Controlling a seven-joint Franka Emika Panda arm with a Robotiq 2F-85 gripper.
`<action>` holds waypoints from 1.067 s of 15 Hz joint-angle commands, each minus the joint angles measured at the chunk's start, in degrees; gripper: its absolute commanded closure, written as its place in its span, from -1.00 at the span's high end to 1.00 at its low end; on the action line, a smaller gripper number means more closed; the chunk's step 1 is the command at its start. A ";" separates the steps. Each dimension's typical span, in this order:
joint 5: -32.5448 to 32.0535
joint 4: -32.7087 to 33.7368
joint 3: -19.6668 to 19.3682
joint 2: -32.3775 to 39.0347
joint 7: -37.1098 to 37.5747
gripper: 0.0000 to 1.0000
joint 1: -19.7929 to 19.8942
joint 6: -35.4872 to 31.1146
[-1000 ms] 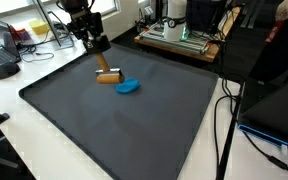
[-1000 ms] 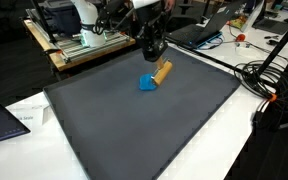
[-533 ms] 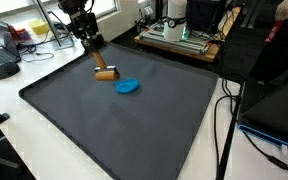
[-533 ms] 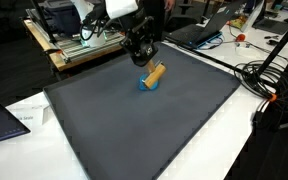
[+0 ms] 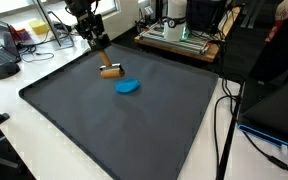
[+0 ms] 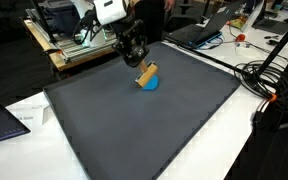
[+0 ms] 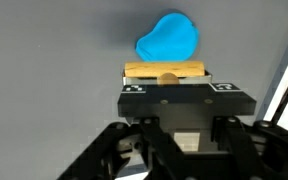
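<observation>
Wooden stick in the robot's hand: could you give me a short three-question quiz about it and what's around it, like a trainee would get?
1. True or false: the hand is shut on the wooden stick.
2. Pick one: what colour is the small object lying on the dark mat close to the stick? A red, B blue, C green.
3. Fill the gap: in the wrist view, that small object shows ___ the stick (above or below).

Key: 1 true; 2 B; 3 above.
</observation>
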State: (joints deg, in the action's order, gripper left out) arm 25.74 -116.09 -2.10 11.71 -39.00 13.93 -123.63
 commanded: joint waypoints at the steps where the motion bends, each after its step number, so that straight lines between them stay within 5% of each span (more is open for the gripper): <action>1: 4.12 -6.15 -0.82 -5.29 -6.16 -0.56 0.40 -2.85; 16: 6.25 -19.45 -2.90 -12.92 -28.78 -0.56 -2.11 -12.24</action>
State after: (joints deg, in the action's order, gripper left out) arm 29.32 -132.14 -3.76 2.47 -62.42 12.95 -134.67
